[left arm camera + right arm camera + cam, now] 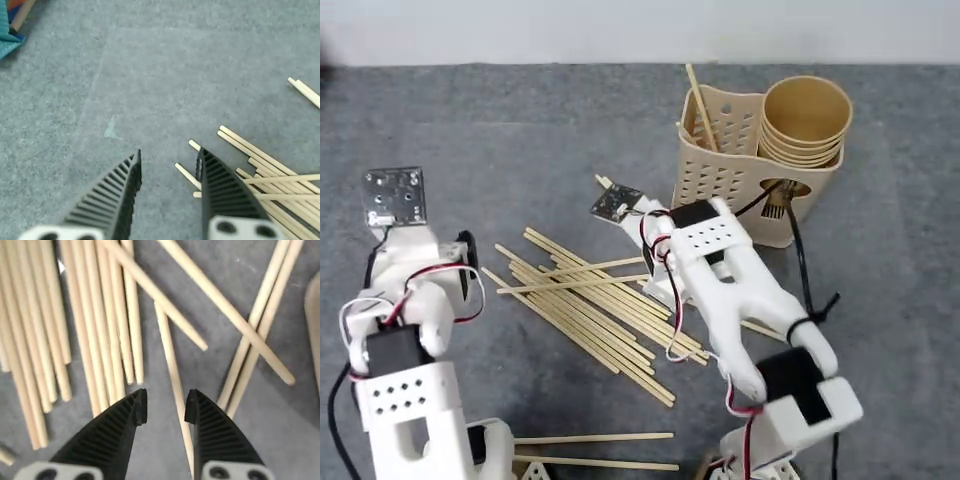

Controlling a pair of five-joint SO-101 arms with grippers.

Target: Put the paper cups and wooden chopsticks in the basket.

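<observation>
A beige perforated basket (725,180) stands at the back right. Stacked paper cups (807,118) sit in its right compartment and a few chopsticks (701,108) lean in its left one. Many wooden chopsticks (585,300) lie fanned on the grey mat in the middle. My right gripper (166,401) is open low over this pile, its jaws either side of a single chopstick (169,352). My left gripper (169,155) is open over bare mat by the left ends of the chopsticks (260,160), holding nothing.
Two separate chopsticks (600,450) lie near the front edge between the arm bases. The right arm (740,290) stretches across the pile toward the basket. Bare grey mat (520,140) spreads across the back left.
</observation>
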